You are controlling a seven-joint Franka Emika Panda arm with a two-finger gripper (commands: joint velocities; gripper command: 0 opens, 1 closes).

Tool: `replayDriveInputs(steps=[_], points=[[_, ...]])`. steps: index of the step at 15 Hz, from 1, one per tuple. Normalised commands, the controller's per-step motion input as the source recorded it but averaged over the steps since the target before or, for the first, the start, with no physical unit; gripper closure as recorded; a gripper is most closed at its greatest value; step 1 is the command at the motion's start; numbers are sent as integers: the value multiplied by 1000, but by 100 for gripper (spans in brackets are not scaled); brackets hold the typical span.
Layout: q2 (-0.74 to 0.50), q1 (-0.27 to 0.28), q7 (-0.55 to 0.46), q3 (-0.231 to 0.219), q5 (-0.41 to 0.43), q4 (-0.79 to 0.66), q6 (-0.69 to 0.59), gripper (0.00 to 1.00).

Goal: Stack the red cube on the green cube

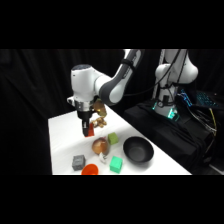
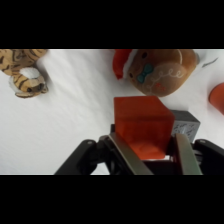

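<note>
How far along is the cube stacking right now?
Pickup looks done: the hand is shut on the red cube, held above the table. In hand: carrying it. Left: bring it over the green cube, which sits bare near the black bowl, and set it on top.

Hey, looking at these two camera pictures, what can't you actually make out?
- Side view: the small orange-red cube is mostly covered by the gripper, so its height above the white table is unclear.
- Wrist view: the small mint-green cube lies outside the frame.
- Wrist view: the small grey cube is largely hidden behind the red cube and one of the fingers.
- Side view: the flat red-orange dish is cut by the lower edge.
</note>
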Motion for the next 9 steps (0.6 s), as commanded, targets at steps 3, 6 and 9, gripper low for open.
replayDriveInputs(steps=[3,6,9], points=[[-464,110,65,51,-263,-372,-124,65],[-402,65,69,102,-210,-300,-118,65],[-285,11,35,128,-128,-204,-87,65]])
